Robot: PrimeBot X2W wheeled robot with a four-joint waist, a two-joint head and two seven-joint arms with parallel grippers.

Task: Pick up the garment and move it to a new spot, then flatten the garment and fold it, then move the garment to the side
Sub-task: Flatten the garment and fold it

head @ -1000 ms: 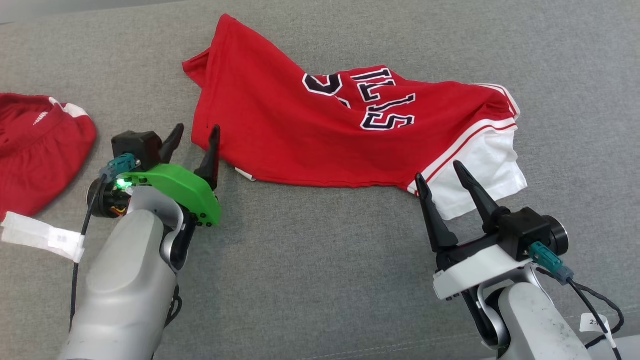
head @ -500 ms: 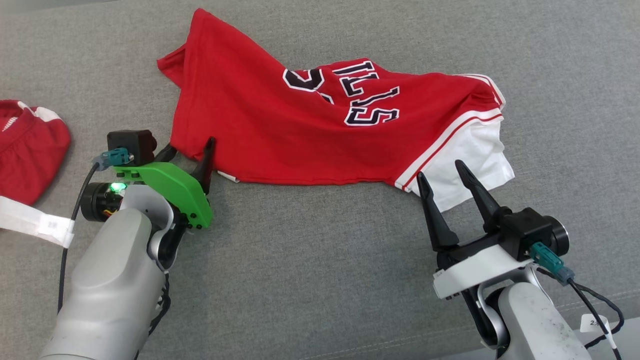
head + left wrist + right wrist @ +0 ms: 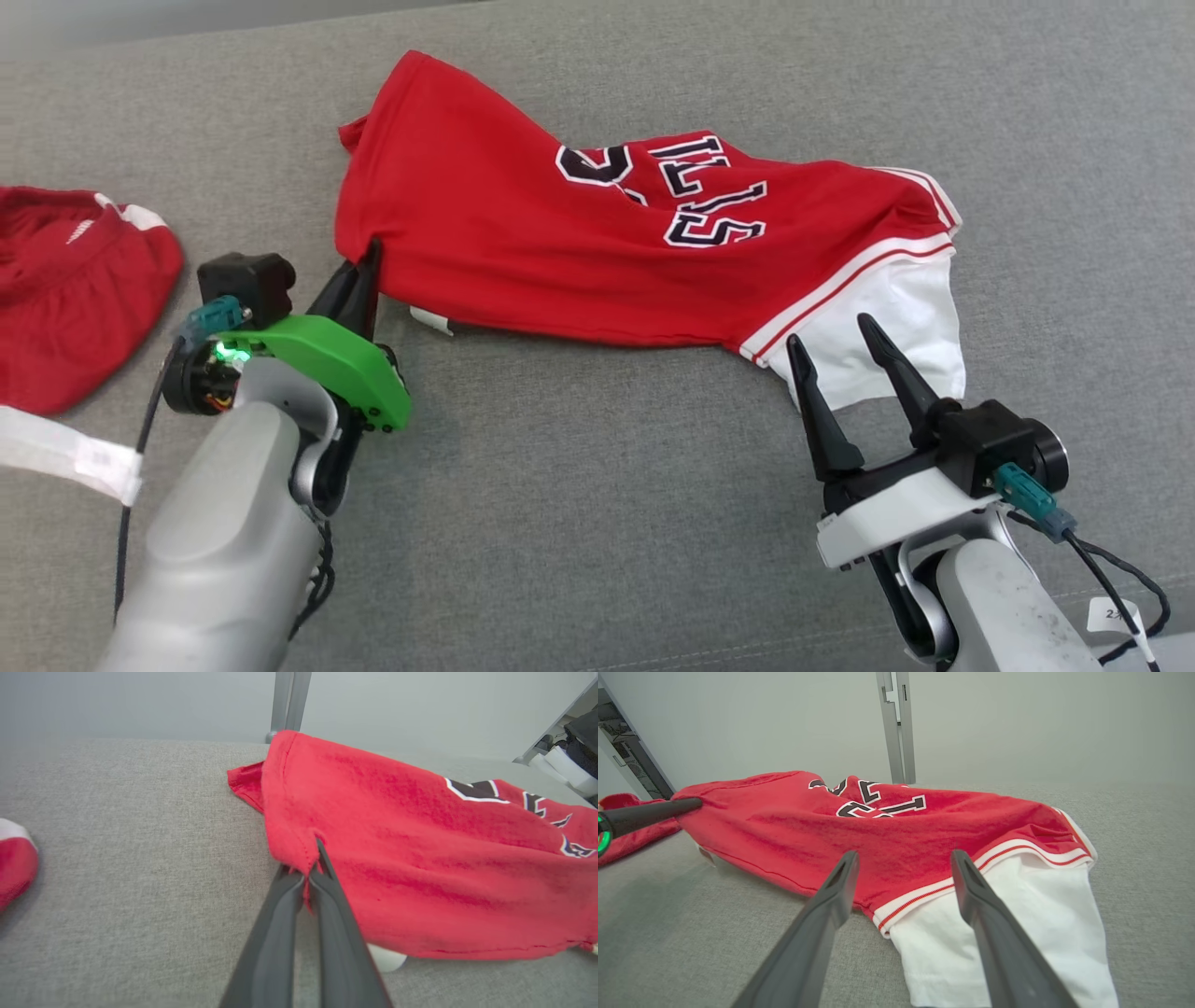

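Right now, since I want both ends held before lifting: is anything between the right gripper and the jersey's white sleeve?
Nothing visible does. The right gripper is open, its fingers pointing straight at the white sleeve of the jersey, with bare grey fabric surface beneath it. The left gripper is shut on the jersey's other end.

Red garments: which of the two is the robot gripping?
The jersey with dark lettering: the left end effector pinches its edge. The other red garment lies apart at the left, untouched.
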